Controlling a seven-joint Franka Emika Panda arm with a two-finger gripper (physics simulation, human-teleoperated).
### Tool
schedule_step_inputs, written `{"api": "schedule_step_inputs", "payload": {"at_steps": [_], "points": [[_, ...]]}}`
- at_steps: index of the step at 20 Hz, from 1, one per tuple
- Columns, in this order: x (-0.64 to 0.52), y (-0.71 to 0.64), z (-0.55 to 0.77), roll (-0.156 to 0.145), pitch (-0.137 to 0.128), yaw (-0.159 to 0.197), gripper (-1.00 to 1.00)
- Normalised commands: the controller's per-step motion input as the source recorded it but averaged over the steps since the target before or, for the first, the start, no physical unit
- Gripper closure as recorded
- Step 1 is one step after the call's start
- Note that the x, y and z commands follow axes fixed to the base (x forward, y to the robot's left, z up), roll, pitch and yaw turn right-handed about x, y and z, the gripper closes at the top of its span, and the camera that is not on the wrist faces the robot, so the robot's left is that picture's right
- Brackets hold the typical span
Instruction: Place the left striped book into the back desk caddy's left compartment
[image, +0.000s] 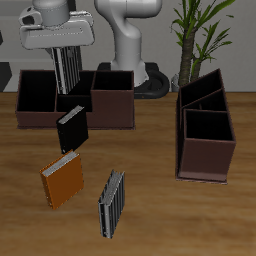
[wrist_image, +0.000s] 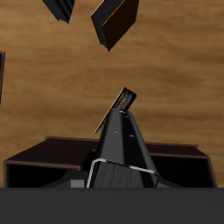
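Observation:
My gripper (image: 66, 58) is shut on a striped book (image: 68, 70) and holds it upright above the back desk caddy (image: 112, 122), a long low dark-brown box near the table's back. The book's lower end hangs over the wall between the black end cell, the left compartment (image: 35, 92), and the middle cell (image: 76, 101). In the wrist view the held book (wrist_image: 122, 140) shows as a dark wedge between my gripper (wrist_image: 122, 175) and the caddy's rim (wrist_image: 44, 156) beneath it.
A black book (image: 72, 128) leans at the caddy's front. An orange book (image: 62, 181) and a second striped book (image: 112, 204) lie nearer the table's front edge. A taller three-cell brown caddy (image: 206, 150) stands to the side. A potted plant (image: 200, 35) stands at the back.

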Motion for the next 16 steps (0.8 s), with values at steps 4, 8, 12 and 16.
{"api": "schedule_step_inputs", "payload": {"at_steps": [4,8,12,16], "points": [[-0.14,-0.44,-0.02,-0.037,0.016,-0.018,1.0],[-0.22,-0.41,-0.05,-0.037,-0.005,0.007,1.0],[-0.08,-0.26,-0.07,-0.037,0.003,-0.008,1.0],[-0.1,-0.28,-0.24,-0.048,0.016,0.006,1.0]]}}
